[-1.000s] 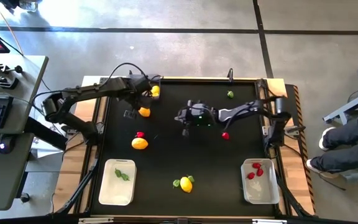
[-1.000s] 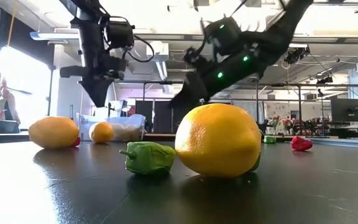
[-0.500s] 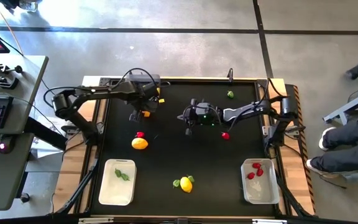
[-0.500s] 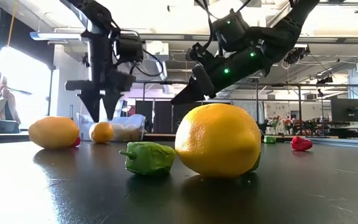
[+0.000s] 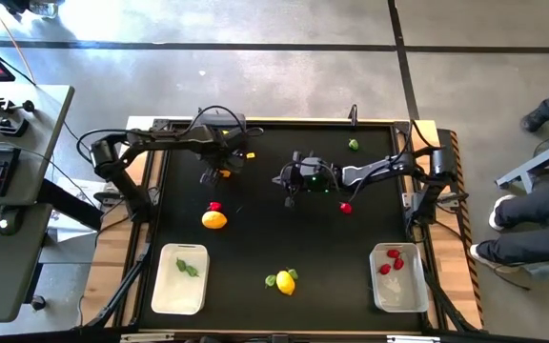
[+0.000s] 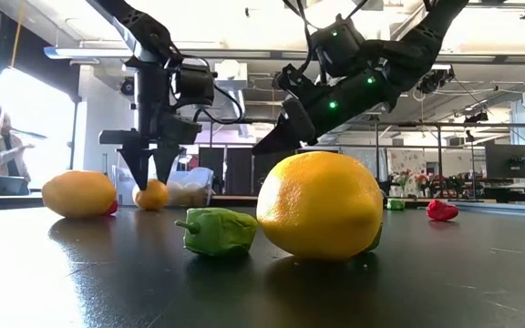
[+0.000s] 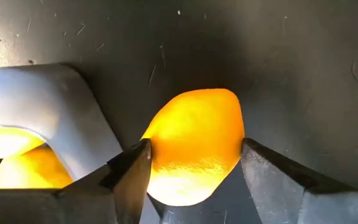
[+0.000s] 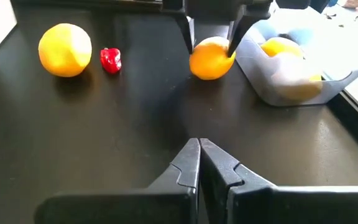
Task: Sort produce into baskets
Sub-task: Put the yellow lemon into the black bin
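A small orange (image 7: 194, 143) lies on the black mat beside the translucent far-left basket (image 7: 55, 106), which holds yellow fruit. My left gripper (image 7: 194, 162) is open and points down over the orange, one finger on each side of it (image 8: 210, 59). My right gripper (image 8: 199, 146) is shut and hovers over the middle of the mat (image 5: 287, 193), facing the orange. A lemon (image 5: 214, 219) with a red piece (image 5: 214, 206) beside it, another lemon (image 5: 285, 281) with green pieces, a red piece (image 5: 345, 207) and a green piece (image 5: 353, 145) lie loose. My left gripper comes from above with its fingers (image 7: 135, 165) close against the orange's two sides, while the orange rests on the mat. Whether the fingers touch it, I cannot tell.
A white basket (image 5: 165, 291) with green pieces stands at the near left, and a white basket (image 5: 410, 291) with red pieces at the near right. A person's legs show beyond the table's right edge.
My left gripper has opened. It has moved from over the far-left basket toward the near edge and come down until its fingers straddle the orange. The orange has stayed in place.
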### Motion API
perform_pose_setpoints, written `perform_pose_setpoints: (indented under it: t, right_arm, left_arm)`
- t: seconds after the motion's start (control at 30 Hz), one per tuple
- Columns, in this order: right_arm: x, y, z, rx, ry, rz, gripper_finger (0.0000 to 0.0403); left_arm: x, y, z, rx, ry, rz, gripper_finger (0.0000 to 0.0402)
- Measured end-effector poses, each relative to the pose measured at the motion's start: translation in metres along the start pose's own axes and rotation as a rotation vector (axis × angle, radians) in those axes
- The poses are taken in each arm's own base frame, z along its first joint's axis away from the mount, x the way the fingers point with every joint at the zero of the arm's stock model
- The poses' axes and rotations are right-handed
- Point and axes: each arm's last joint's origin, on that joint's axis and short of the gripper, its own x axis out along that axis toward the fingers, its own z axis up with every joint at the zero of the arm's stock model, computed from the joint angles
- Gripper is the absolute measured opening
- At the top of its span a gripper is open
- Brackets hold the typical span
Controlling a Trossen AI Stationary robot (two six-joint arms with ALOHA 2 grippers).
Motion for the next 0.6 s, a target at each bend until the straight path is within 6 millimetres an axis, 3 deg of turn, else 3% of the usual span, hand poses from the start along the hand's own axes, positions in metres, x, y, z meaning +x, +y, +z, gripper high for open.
perform_pose_setpoints:
  t: [0.37,0.6]
  right_arm:
    - [0.000,0.000,0.000,-0.001,0.003,0.000,0.0000]
    - [0.000,0.000,-0.001,-0.001,0.006,0.000,0.0000]
  left_arm:
    - [-0.009,-0.001,-0.005,0.008,-0.018,-0.002,0.0122]
    - [-0.013,-0.002,-0.006,-0.070,-0.028,0.003,0.0109]
